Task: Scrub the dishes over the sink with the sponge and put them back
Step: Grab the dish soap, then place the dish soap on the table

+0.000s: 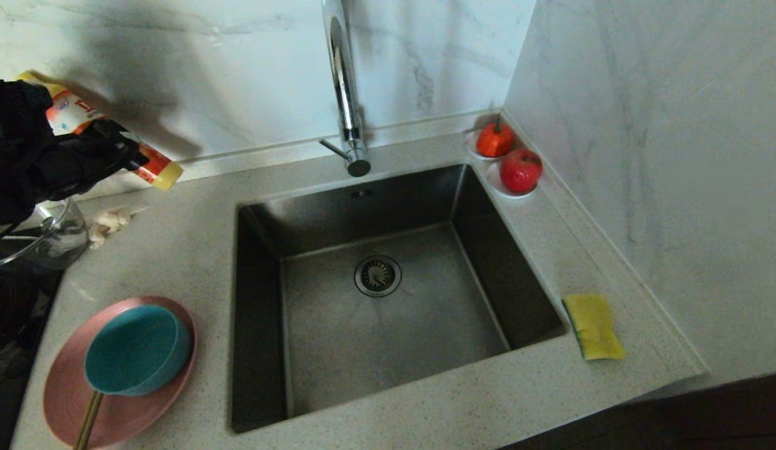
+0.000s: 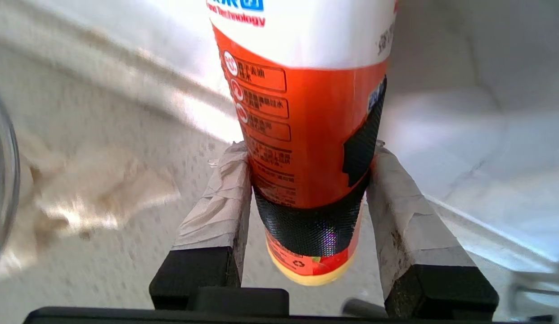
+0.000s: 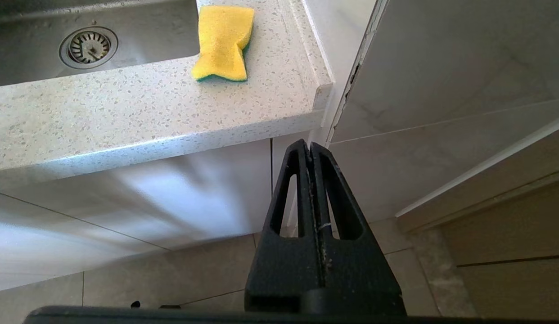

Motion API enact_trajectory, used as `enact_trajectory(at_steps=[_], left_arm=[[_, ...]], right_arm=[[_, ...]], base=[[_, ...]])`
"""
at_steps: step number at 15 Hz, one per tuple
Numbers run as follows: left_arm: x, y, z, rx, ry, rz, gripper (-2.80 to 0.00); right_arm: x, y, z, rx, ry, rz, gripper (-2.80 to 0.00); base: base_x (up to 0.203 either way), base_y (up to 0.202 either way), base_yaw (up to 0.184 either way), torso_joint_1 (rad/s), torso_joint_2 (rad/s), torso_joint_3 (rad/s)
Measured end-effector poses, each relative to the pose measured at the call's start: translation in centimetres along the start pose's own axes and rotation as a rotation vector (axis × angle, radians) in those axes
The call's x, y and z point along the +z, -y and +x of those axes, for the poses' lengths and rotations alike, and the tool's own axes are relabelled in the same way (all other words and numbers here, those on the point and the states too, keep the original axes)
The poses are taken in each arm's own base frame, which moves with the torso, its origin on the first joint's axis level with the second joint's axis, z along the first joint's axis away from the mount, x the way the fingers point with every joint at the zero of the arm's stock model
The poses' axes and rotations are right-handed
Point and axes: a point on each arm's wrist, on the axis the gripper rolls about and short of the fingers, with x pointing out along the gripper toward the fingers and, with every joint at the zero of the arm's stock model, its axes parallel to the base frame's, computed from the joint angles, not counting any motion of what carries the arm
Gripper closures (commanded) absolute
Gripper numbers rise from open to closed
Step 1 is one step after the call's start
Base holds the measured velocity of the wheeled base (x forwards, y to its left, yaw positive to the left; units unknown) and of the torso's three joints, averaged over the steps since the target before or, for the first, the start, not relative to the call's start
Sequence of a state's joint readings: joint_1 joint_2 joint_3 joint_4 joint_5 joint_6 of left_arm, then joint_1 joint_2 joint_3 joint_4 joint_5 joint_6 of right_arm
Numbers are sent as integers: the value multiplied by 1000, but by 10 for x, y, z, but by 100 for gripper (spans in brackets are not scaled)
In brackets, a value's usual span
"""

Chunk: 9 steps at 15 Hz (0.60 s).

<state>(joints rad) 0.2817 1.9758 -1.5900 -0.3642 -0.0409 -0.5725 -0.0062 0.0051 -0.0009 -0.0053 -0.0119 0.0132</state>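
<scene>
Left gripper [image 2: 306,180] clamps the detergent bottle [image 2: 306,112] (tilted, above the counter's far-left). Right gripper [image 3: 312,153] shut, parked. Sponge [image 1: 593,326] right of sink [image 1: 263,312]. Risk: slick bottle slipping.

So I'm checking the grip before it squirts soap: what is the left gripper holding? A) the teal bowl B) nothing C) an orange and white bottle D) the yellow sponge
C: the left gripper has its fingers clamped on the orange and white bottle.
</scene>
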Motion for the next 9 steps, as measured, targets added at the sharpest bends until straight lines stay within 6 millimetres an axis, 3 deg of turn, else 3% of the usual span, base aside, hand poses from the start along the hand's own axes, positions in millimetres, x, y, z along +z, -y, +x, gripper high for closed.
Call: enact_trajectory(at_steps=[9], left_arm=[[-6, -5, 11, -23, 81, 203, 0]], right_arm=[[0, 0, 0, 0, 0, 0, 0]], base=[[0, 0, 0, 0, 0, 0]])
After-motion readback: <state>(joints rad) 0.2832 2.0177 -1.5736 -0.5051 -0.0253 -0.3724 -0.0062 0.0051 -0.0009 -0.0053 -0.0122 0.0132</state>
